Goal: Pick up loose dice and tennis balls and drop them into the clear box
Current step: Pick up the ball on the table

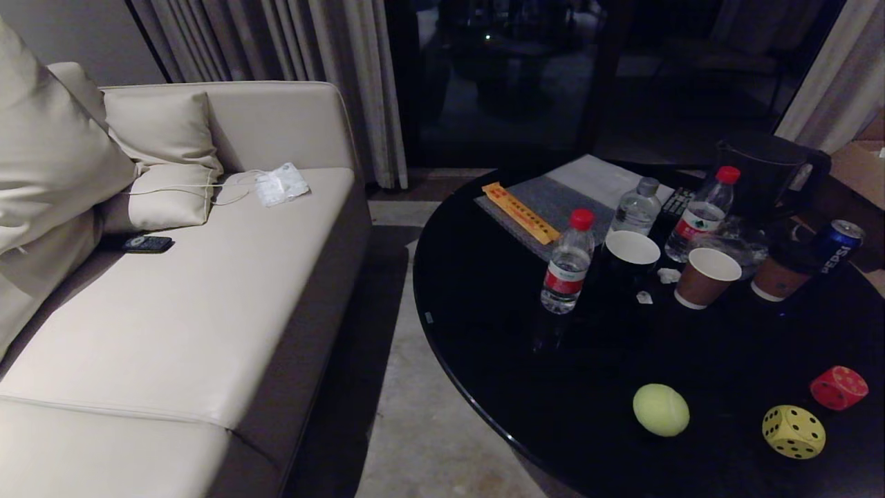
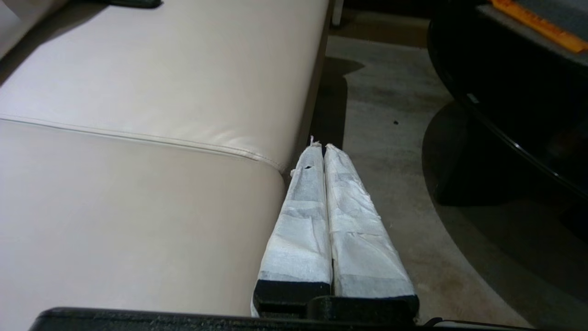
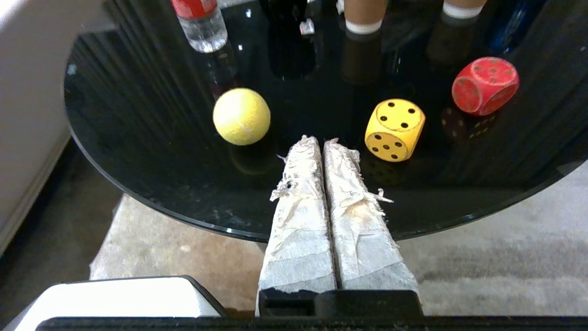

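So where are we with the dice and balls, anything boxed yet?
Nothing looks done: one tennis ball, the yellow die and the red die lie loose on the black table. Nothing is in hand: the right gripper hangs shut and empty at the table's near edge, the left gripper shut beside the sofa. No clear box is in view.

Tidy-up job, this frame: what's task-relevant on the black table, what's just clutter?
Job items:
fuzzy yellow-green tennis ball
yellow rounded die with black pips
red rounded die

Clutter:
clear red-capped water bottle
brown paper cup
blue Pepsi can

Clear box: not visible.
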{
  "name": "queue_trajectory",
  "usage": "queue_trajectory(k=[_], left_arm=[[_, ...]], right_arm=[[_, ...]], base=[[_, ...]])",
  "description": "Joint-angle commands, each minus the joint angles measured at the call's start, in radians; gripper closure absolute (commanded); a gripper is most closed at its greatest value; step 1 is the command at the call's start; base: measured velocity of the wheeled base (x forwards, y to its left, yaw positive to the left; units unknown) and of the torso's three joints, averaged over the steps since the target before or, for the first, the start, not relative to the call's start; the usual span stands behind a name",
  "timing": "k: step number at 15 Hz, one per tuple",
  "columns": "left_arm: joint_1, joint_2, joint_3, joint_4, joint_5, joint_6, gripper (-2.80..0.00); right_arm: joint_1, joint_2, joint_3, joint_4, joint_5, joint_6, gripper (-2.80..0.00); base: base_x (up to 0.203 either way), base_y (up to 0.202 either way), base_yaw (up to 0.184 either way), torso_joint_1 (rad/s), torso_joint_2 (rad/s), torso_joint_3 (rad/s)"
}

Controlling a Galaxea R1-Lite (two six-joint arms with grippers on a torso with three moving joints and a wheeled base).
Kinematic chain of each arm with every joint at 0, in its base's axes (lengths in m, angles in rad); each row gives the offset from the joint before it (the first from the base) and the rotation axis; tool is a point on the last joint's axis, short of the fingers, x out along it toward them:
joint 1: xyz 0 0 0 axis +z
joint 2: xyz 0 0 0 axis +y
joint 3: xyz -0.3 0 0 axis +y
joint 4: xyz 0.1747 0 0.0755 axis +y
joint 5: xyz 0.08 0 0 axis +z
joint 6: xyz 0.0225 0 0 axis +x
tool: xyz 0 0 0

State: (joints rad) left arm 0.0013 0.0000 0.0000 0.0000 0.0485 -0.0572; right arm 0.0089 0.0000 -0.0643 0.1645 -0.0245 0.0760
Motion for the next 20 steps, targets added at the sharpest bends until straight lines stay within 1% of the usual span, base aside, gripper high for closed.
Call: queue_trajectory(k=[1, 20], left_arm=[[0.0, 0.002, 0.002, 0.0, 0.001, -0.001, 0.0], [0.0, 0.002, 0.002, 0.0, 0.001, -0.003, 0.0]], right_arm=[[0.0, 0.002, 0.0, 0.001, 0.0, 0.001, 0.0], [0.0, 0.002, 0.0, 0.001, 0.0, -0.001, 0.0]], base=[[0.0, 0.0, 0.0, -0.001, 0.01, -0.186], [0.0, 0.0, 0.0, 0.003, 0.0, -0.198]])
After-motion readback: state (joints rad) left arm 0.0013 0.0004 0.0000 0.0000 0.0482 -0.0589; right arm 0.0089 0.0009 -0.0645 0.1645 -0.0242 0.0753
